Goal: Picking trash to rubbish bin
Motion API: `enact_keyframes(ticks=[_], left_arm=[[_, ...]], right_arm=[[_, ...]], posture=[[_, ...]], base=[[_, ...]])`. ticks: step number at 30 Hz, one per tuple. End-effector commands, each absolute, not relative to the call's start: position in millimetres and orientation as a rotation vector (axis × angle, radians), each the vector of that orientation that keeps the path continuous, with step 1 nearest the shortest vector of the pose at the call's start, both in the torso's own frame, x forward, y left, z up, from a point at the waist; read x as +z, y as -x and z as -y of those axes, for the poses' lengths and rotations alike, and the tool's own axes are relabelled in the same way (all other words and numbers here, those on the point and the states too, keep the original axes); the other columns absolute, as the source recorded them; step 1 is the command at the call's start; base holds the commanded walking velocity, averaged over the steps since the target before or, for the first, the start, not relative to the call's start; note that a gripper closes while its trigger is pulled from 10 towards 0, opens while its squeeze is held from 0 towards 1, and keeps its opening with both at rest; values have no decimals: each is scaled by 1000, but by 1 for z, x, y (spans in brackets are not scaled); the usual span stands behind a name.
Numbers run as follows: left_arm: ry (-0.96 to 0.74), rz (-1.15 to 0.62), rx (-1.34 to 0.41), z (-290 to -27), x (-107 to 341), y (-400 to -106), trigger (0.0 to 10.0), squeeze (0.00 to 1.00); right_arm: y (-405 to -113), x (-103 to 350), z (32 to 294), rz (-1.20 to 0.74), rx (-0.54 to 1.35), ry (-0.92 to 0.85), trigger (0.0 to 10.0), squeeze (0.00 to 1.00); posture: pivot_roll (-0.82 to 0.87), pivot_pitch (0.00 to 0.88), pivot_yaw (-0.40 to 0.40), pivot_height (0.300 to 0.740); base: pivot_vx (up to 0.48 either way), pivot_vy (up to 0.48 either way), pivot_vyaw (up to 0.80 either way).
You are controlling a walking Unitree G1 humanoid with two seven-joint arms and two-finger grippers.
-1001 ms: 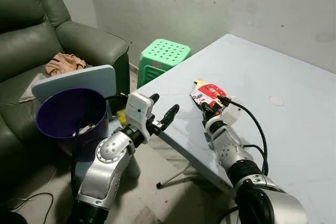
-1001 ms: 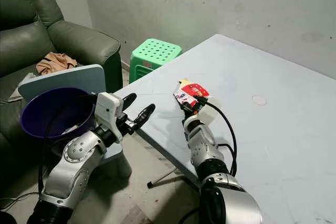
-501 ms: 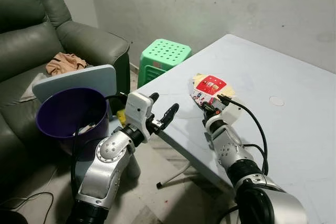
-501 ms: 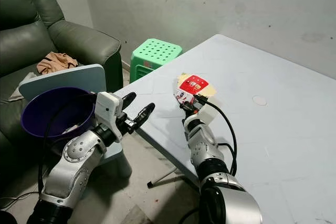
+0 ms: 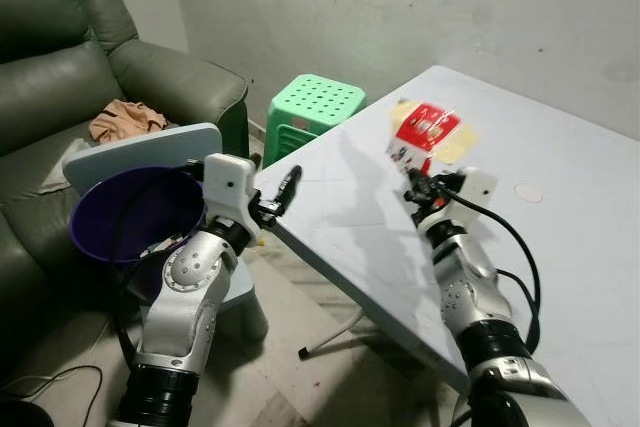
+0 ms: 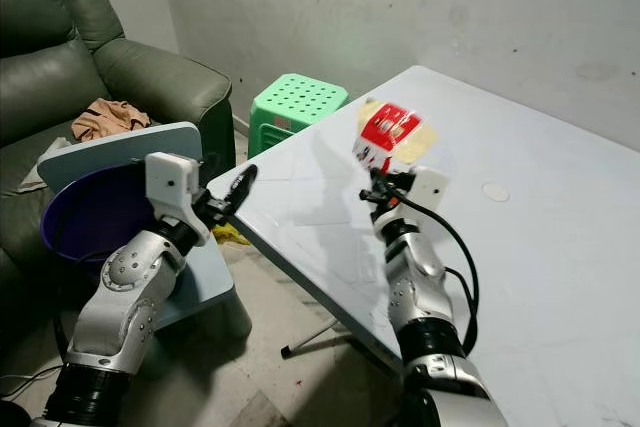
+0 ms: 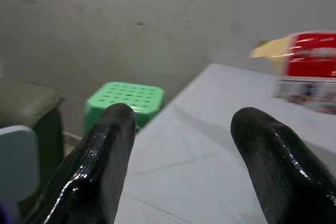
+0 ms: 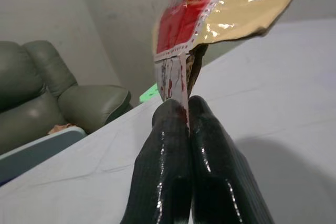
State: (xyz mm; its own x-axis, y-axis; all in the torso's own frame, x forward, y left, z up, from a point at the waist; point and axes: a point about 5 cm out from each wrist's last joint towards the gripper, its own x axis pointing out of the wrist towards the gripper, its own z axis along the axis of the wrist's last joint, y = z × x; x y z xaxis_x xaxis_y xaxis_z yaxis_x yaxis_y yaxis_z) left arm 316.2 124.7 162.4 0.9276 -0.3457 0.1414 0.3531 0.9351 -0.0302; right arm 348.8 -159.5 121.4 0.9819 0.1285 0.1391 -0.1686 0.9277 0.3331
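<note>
A red, white and tan snack wrapper (image 5: 427, 134) hangs in the air above the pale table (image 5: 560, 207), pinched at its lower edge by my right gripper (image 5: 412, 183), which is shut on it. The right wrist view has the wrapper (image 8: 210, 9) rising from between the closed fingers (image 8: 173, 145). My left gripper (image 5: 283, 190) is open and empty, off the table's near corner beside the purple rubbish bin (image 5: 110, 215). In the left wrist view the two black fingers (image 7: 100, 156) stand wide apart, with the blurred wrapper (image 7: 304, 66) beyond them.
A green plastic stool (image 5: 310, 107) stands behind the table corner. A dark green sofa (image 5: 90, 57) with a crumpled cloth (image 5: 122, 119) fills the left. A grey-blue board (image 5: 140, 150) leans behind the bin. A small round mark (image 5: 527, 192) lies on the table. Cables lie on the floor.
My right gripper has lifted the wrapper off the table, up and away from me. My left arm has swung left toward the bin, its gripper still open.
</note>
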Motion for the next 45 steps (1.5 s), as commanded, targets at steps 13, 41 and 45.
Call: enact_keyframes(ticks=[13,41,45], left_arm=[[41,206,-196,-137,167,-318,10000,0],[111,115,-114,-161,150,-321,10000,0],[114,114,-118,-159,151,-322,10000,0]], right_arm=[[-304,150,179,288,124,-126,10000,0],[-277,130,169,192,78,-51,10000,0],[-278,130,165,187,88,-49,10000,0]], posture=[[2,0,-56,740],[18,0,-58,740],[18,0,-60,740]], base=[[0,0,0],[0,79,0],[0,383,0]])
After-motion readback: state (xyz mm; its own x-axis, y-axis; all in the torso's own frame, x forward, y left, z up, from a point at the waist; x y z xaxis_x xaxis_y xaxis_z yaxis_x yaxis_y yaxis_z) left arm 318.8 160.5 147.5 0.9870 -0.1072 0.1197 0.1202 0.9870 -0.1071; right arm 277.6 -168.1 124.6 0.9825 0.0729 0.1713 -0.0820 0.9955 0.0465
